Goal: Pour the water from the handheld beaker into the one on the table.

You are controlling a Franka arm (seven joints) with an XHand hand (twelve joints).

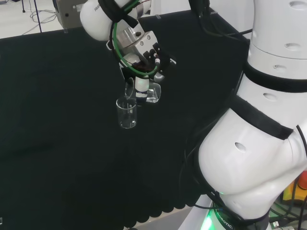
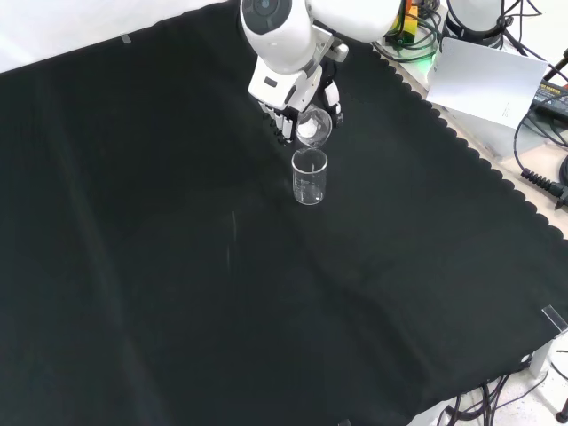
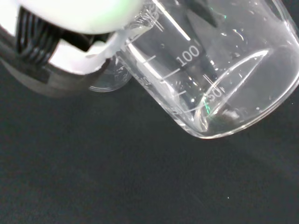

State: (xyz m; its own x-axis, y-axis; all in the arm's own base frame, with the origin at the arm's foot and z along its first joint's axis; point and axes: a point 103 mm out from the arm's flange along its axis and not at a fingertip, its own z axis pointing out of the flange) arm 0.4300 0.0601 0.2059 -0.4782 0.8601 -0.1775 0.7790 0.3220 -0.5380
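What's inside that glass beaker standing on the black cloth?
The standing beaker looks clear; I can't tell whether water has collected in it. The hand tilts the held beaker just above its rim, partly blocking the head view into its mouth.

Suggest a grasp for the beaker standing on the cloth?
Wrap the side wall of the standing beaker at mid-height, coming in level from an open side. It stands upright with an open mouth, and the hand with the tilted held beaker hangs close above its rim.

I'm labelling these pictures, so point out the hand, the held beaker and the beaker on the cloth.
hand (image 1: 144, 52), head view, its back.
held beaker (image 3: 219, 79), wrist view, its wall.
standing beaker (image 2: 309, 180), front view, its wall.
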